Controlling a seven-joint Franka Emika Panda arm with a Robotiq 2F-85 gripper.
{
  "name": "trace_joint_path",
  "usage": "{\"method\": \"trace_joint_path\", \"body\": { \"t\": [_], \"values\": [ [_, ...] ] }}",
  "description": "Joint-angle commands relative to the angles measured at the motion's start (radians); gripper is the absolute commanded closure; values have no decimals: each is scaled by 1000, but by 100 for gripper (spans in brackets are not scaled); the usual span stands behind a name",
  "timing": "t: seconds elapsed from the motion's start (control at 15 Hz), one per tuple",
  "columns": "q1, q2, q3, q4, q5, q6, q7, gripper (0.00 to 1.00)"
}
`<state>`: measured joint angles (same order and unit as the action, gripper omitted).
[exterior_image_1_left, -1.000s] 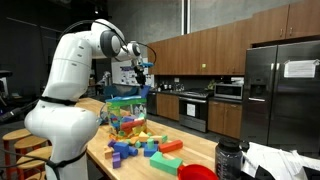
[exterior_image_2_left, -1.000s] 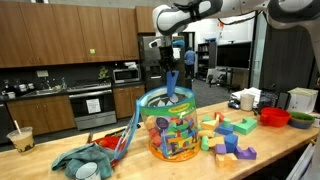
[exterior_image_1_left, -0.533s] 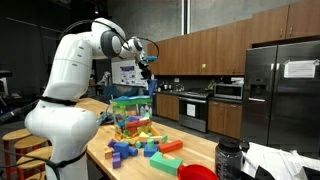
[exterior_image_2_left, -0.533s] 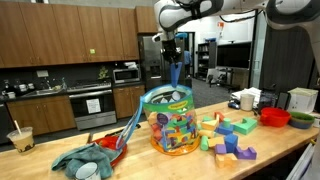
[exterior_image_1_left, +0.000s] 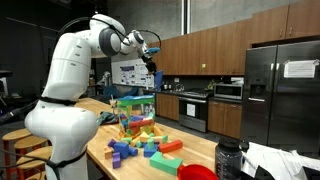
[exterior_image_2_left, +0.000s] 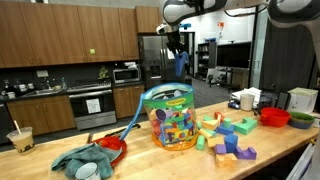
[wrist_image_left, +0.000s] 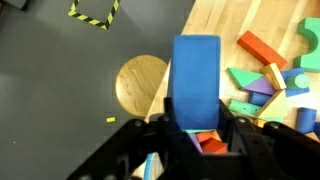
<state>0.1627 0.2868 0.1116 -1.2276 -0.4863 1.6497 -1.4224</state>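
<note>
Your gripper is clamped on a long blue block. In the wrist view the block stands upright between the two dark fingers, pinched at its lower end, w/ most of its length sticking out past the tips. Both exterior views show the gripper up high, well above the tabletop, w/ the block hanging down from it.

Below it, close under the block's lower end, sits a clear plastic tub w/ a blue rim, packed w/ mixed-colour blocks (same tub in the other exterior view). In the wrist view a few orange and red pieces peek out right under the block; can't tell if they're in the tub.

Just beside the tub, loose blocks are scattered on the wooden table: green, purple, yellow, blue, red. A red bowl stands beyond them, near the table end. On the tub's far side lie a teal cloth and a lidded drink cup.

The wrist view also catches a round wooden stool on the dark floor, next to the table edge.
</note>
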Motion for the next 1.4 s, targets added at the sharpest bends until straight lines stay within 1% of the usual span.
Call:
{"method": "trace_joint_path", "body": {
  "t": [0.0, 0.13, 0.27, 0.33, 0.4, 0.47, 0.53, 0.67, 0.87, 1.13, 1.33],
  "values": [
    [6, -37, -8, 5, -44, -21, 12, 84],
    [6, -68, -19, -52, -103, 18, 65, 84],
    [7, -129, -32, -185, -229, 71, 142, 84],
    [9, -152, -34, -242, -286, 75, 187, 84],
    [15, -166, -32, -289, -326, 49, 247, 84],
    [18, -184, -26, -341, -339, 22, 302, 84],
    [14, -202, -6, -390, -319, -26, 351, 84],
    [15, -240, 19, -503, -243, -85, 435, 84],
    [22, -278, 57, -630, -82, -140, 519, 84],
    [31, -319, 82, -749, 122, -137, 586, 84],
    [32, -347, 84, -802, 262, -128, 600, 84]
  ]
}}
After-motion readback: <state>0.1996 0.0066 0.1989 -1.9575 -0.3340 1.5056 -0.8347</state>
